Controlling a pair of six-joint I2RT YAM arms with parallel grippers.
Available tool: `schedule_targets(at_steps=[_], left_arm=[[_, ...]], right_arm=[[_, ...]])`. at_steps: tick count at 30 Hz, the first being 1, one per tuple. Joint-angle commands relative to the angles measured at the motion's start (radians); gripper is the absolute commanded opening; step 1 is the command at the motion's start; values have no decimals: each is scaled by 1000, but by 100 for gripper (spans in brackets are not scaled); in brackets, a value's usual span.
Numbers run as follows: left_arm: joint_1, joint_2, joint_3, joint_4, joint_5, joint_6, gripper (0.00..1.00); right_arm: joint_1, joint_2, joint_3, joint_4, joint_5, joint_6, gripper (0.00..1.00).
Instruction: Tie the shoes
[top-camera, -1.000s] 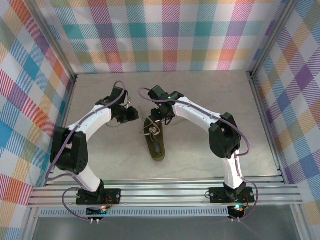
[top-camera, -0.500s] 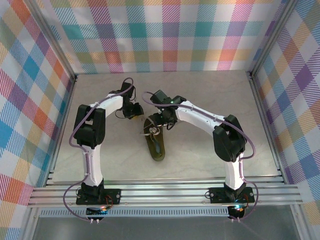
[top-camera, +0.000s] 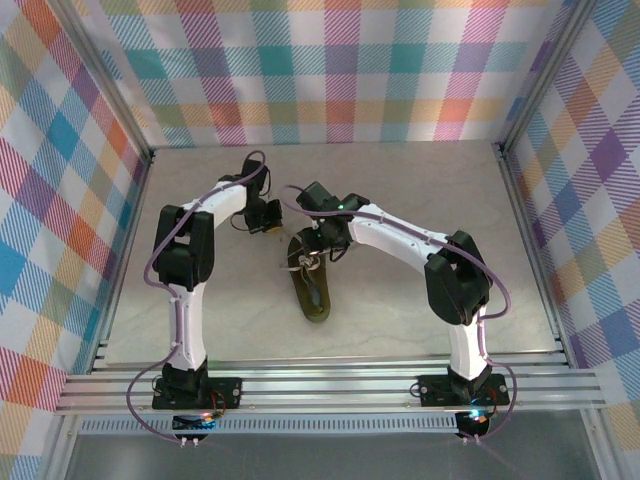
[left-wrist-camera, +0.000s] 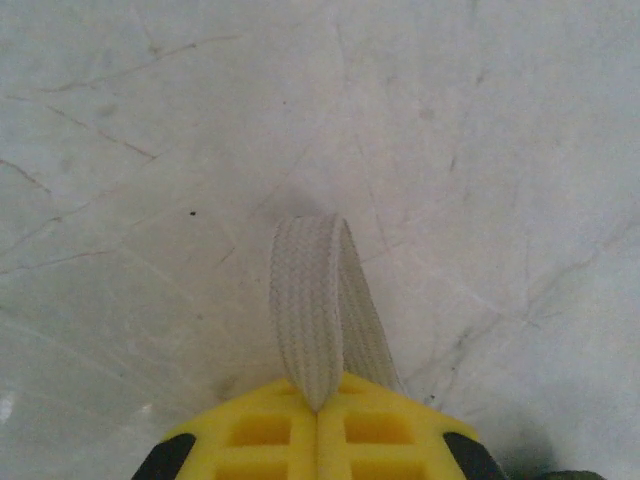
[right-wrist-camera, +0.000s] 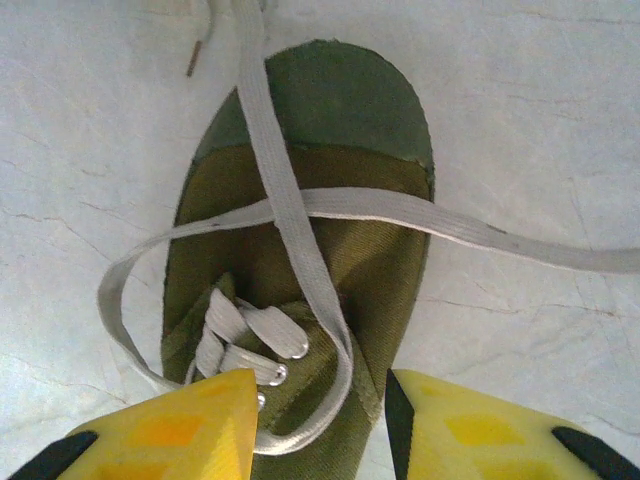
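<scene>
The dark olive-green shoe (top-camera: 316, 292) lies mid-table, toe toward the back. In the right wrist view the shoe (right-wrist-camera: 330, 110) has its cream laces (right-wrist-camera: 290, 205) crossed over the upper, one strand running off right and a slack loop hanging off the left side. My right gripper (right-wrist-camera: 320, 425) is open, its yellow fingers (right-wrist-camera: 175, 430) standing either side of the eyelets. It hovers over the shoe's front end (top-camera: 320, 243). My left gripper (left-wrist-camera: 318, 405) is shut on a folded lace loop (left-wrist-camera: 310, 300) just above the table, left of the toe (top-camera: 268, 220).
Grey marbled tabletop (top-camera: 420, 190) surrounds the shoe, with plaid walls (top-camera: 330, 70) on three sides. An aluminium rail (top-camera: 330, 385) carrying the arm bases runs along the near edge. A brown lace tip (right-wrist-camera: 194, 58) lies beyond the toe.
The left arm has swung its elbow up and back, and its gripper has shifted slightly toward the back with the lace. The right gripper edged a little toward the near edge over the shoe.
</scene>
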Motion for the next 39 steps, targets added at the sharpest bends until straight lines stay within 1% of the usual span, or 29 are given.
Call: schedule_targets(at_steps=[1, 5, 8, 11, 14, 18, 24, 27, 31, 34, 36, 37, 39], left_arm=[[4, -37, -31, 55, 30, -1, 0], [40, -189, -148, 102, 91, -46, 0], [66, -317, -245, 143, 131, -98, 0], [75, -422, -313, 152, 149, -139, 0], [77, -505, -359, 161, 169, -177, 0], [77, -586, -405, 172, 195, -222, 0], [77, -651, -453, 201, 224, -265, 0], [76, -668, -469, 210, 242, -278, 0], [77, -693, -486, 215, 252, -283, 0], [77, -708, -499, 216, 259, -286, 0], [77, -718, -508, 222, 265, -292, 0], [76, -721, -510, 222, 266, -292, 0], [77, -727, -513, 218, 269, -289, 0]], right_arm=[[7, -77, -29, 61, -27, -7, 37], [7, -138, -92, 194, -83, -25, 32], [7, -164, -124, 298, -148, -21, 32], [6, -154, -122, 366, -223, 12, 32], [6, -120, -90, 382, -280, 42, 37], [6, -94, -74, 408, -327, 71, 42], [10, -60, -48, 406, -386, 83, 45], [18, -27, -20, 371, -386, 81, 46], [21, -4, -4, 379, -396, 86, 45], [21, 18, 27, 370, -404, 78, 43], [21, 34, 47, 361, -408, 71, 38], [21, 39, 51, 359, -409, 71, 34], [21, 39, 52, 364, -406, 65, 21]])
